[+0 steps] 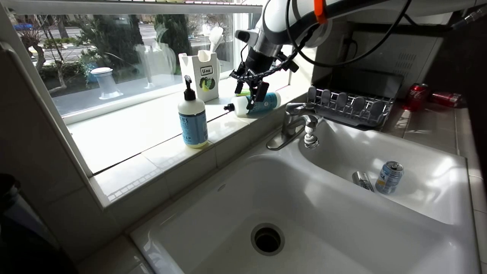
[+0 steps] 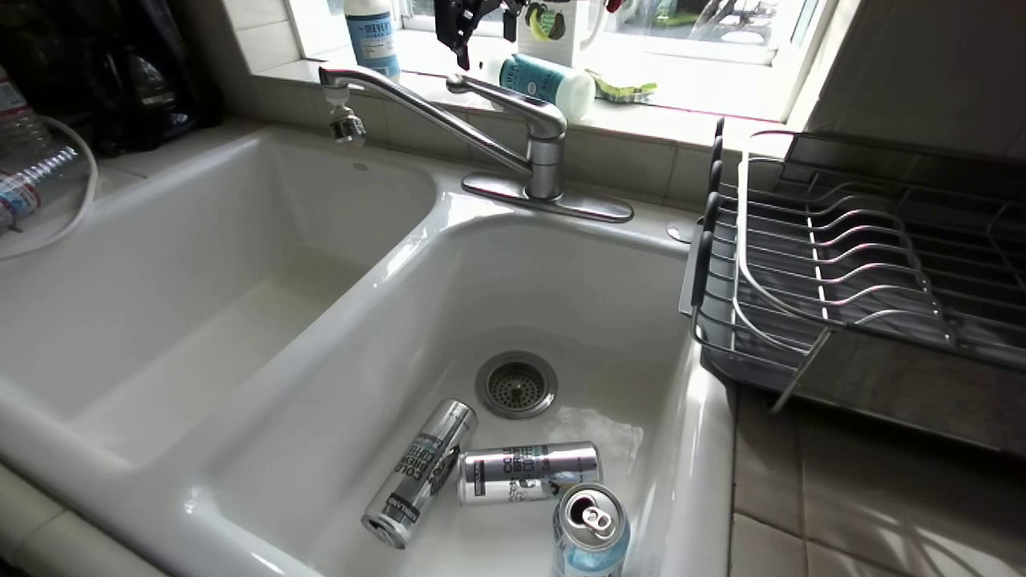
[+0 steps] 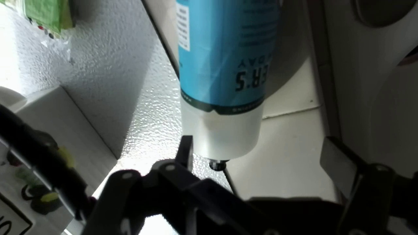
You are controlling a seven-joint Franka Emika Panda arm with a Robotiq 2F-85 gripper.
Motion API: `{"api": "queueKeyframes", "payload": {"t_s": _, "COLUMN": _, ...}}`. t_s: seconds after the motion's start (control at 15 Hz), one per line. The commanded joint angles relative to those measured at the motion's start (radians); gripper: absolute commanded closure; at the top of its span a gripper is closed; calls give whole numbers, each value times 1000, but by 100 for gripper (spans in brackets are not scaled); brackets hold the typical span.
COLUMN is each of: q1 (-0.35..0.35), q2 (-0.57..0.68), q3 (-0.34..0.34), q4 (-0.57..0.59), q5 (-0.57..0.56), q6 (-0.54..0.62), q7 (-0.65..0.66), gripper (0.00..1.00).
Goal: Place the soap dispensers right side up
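One soap dispenser, with a blue label and black pump, stands upright on the window sill; it also shows in an exterior view. The second soap dispenser lies on its side on the sill, its pump pointing toward the upright one. It shows in an exterior view and in the wrist view. My gripper is open above the lying dispenser's pump end. In the wrist view the gripper has nothing between its fingers except the view of the clear shoulder and pump tip near the left finger.
A white box stands behind the dispensers against the window. A green packet lies by the lying bottle's base. The faucet rises in front of the sill. The dish rack and sink with cans are nearby.
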Motion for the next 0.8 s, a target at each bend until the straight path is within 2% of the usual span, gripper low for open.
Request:
{"api": "queueKeyframes", "payload": {"t_s": 0.0, "q1": 7, "q2": 23, "q3": -7, "q4": 22, "q5": -70, "q6": -15, "q7": 19, "gripper": 0}}
{"api": "queueKeyframes", "payload": {"t_s": 0.6, "q1": -4, "q2": 74, "q3": 2, "q4": 69, "q5": -77, "q6": -80, "q7": 7, "gripper": 0}}
{"api": "queueKeyframes", "payload": {"t_s": 0.67, "q1": -5, "q2": 78, "q3": 2, "q4": 74, "q5": -77, "q6": -88, "q7": 5, "gripper": 25}}
{"api": "queueKeyframes", "payload": {"t_s": 0.73, "q1": -4, "q2": 83, "q3": 1, "q4": 79, "q5": -80, "q6": -90, "q7": 7, "gripper": 27}}
